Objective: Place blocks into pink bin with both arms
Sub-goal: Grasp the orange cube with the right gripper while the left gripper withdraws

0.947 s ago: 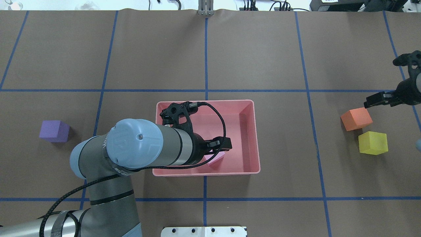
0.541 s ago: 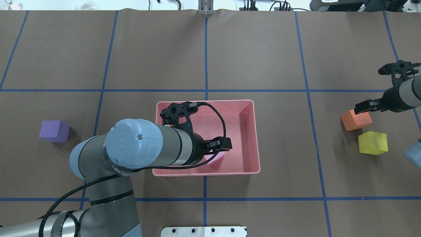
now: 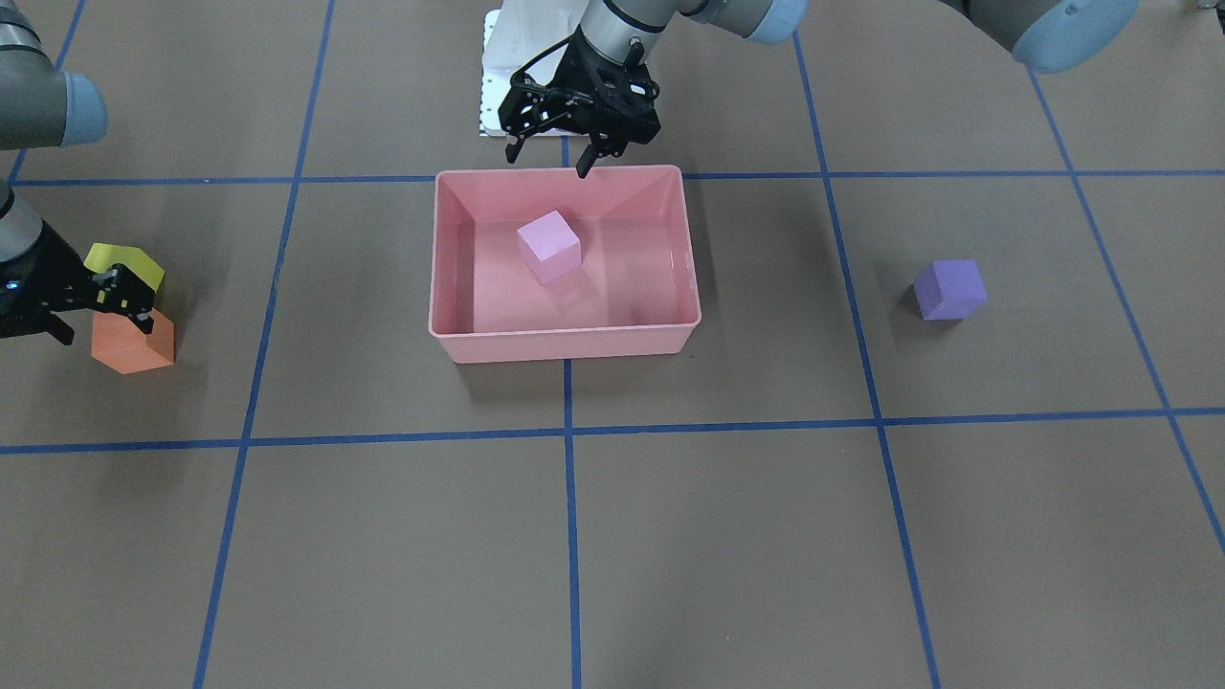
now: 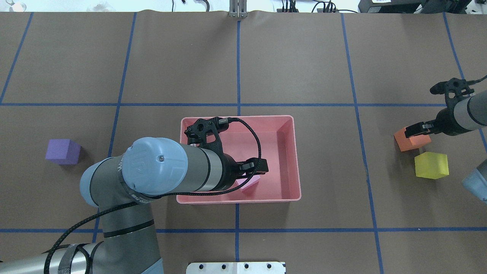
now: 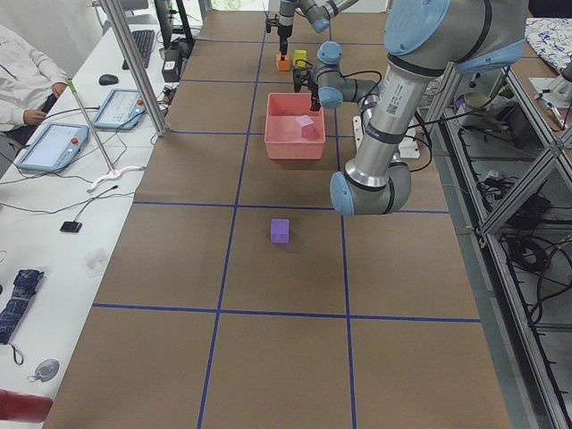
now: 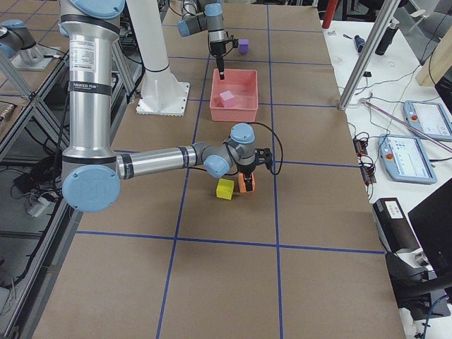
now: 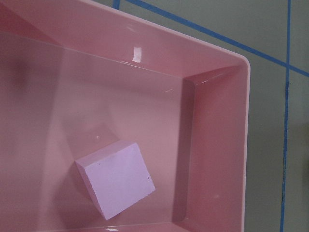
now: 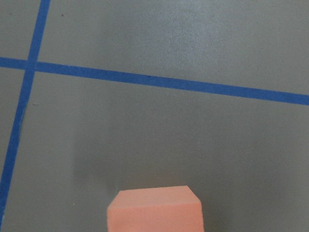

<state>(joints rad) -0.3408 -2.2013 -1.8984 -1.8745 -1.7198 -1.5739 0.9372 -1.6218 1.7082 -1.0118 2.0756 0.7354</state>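
The pink bin (image 4: 290, 152) stands mid-table, also in the front view (image 3: 565, 343). The light pink cube (image 3: 548, 247) lies inside it, loose, and shows low in the left wrist view (image 7: 116, 178). My left gripper (image 3: 545, 163) is open and empty, above the bin's robot-side edge and the cube (image 4: 251, 183). My right gripper (image 3: 103, 327) is open, low over the orange cube (image 4: 416, 141), fingers on either side of its top (image 8: 154, 210). The yellow cube (image 4: 432, 165) sits right next to the orange one. The purple cube (image 4: 62, 151) sits alone at far left.
Brown table cover with blue tape grid lines (image 4: 238, 104). The white base pedestal (image 4: 236, 267) is at the near edge. My left arm hides part of the bin's left side from overhead.
My right gripper has moved in from the far right and down over the orange cube. The left arm and the light pink cube have not moved.
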